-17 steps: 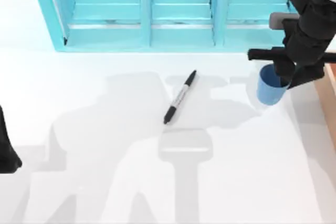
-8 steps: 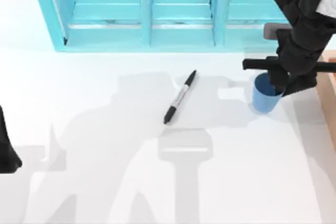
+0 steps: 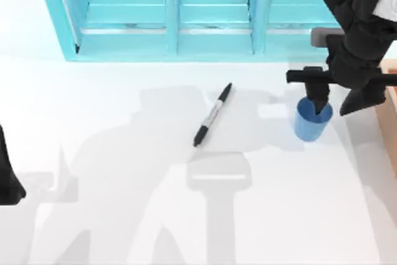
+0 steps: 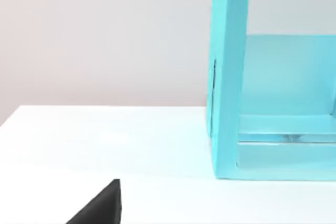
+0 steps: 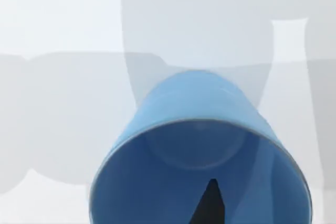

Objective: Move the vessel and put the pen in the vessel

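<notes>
The blue cup (image 3: 310, 122) stands upright on the white counter (image 3: 186, 215) at its right side, near the turquoise shelf (image 3: 186, 10). The right gripper (image 3: 338, 100) hangs over it with fingers (image 5: 210, 205) spread, one dipping inside the rim. The black pen (image 3: 212, 115) lies mid-counter, well apart; the left arm (image 3: 7, 178) sits parked at the left edge.

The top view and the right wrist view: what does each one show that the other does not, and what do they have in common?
Top view alone: the pen lying on the table, apart from the cup, the turquoise shelf unit behind, the right gripper with one finger in the blue cup, and the left arm parked at the left edge. Right wrist view alone: the cup's inner floor, bare, with a dark fingertip inside. Both: the cup upright on the white table.
</notes>
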`<state>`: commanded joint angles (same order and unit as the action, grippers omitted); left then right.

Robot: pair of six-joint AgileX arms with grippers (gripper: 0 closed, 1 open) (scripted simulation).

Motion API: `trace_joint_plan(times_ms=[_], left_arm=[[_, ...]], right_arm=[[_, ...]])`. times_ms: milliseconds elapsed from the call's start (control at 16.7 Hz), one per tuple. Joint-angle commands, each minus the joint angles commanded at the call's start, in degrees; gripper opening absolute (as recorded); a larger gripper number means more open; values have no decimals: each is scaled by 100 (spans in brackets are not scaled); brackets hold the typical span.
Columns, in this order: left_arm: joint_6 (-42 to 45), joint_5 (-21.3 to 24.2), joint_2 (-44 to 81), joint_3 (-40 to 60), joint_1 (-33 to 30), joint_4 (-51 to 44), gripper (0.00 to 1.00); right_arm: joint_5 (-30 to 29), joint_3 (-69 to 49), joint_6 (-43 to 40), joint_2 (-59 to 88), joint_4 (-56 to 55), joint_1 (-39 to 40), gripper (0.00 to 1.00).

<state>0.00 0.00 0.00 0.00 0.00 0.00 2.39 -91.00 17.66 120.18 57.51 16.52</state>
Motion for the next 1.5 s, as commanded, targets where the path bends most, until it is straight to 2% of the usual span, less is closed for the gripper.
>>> trace_joint_plan(times_ms=[180, 240, 900, 1500], left_arm=[[0, 0, 0, 0, 0, 0, 100], [0, 0, 0, 0, 0, 0, 100], [0, 0, 0, 0, 0, 0, 100], [0, 0, 0, 0, 0, 0, 100]], right_arm=[[0, 0, 0, 0, 0, 0, 98], [0, 0, 0, 0, 0, 0, 100], [-1, -223, 14, 32, 221, -25, 100], [-2, -3372, -12, 175, 3222, -45, 100]])
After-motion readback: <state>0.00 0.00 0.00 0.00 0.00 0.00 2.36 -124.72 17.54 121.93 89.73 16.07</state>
